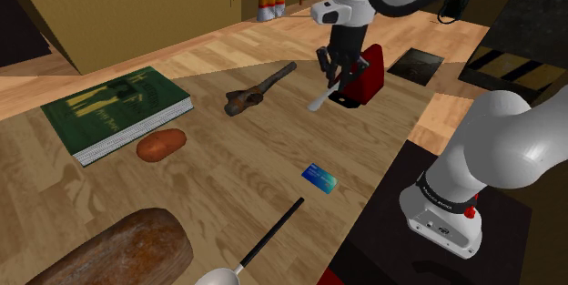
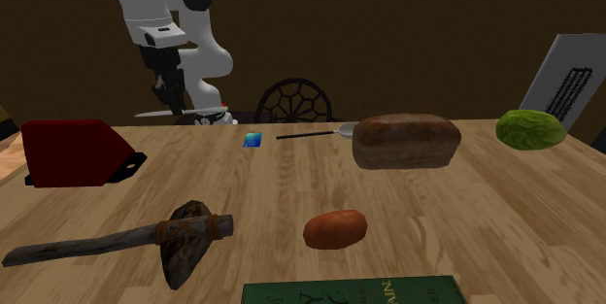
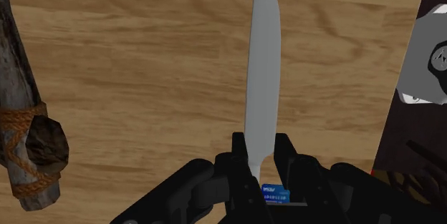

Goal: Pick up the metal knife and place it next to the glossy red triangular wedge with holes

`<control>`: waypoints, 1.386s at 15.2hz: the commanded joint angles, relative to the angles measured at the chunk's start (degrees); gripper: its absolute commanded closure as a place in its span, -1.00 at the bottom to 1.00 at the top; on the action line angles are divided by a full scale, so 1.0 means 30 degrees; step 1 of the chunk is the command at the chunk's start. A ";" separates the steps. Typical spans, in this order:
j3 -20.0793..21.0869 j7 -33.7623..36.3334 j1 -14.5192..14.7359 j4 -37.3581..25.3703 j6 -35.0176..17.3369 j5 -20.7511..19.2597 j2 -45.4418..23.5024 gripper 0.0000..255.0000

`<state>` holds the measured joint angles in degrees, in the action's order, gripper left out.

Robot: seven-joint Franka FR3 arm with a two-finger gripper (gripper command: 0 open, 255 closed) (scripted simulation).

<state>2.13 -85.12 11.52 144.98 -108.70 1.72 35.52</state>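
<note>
Gripper pinches the knife. Both black fingers close on the narrow base of the blade, one from each side, and the pale blade runs straight out ahead of them.

Position: knife is off the table, held nearly level, just beside the red wedge on the shoulder view's left of it. Second exterior view shows the gripper up behind the wedge, with the blade above the wood.

Handling, as a judgement:
- Thin, stiff and light, so weight is no concern.
- Smooth faces, likely slippery.
- Most of the length overhangs the pinch, so the blade could swivel between the pads if jolted.
- A hold nearer the handle, as here, looks sound, with firm pressure and a slow descent.
- Will not bend on touching down, so the blade could skid on the wood.

Stone axe lies well apart.
</note>
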 commanded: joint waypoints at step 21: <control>0.0139 -0.0039 0.0031 0.4193 -0.6595 0.0109 -0.2393 1.00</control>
<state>2.59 -85.15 11.66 156.96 -127.29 2.07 28.91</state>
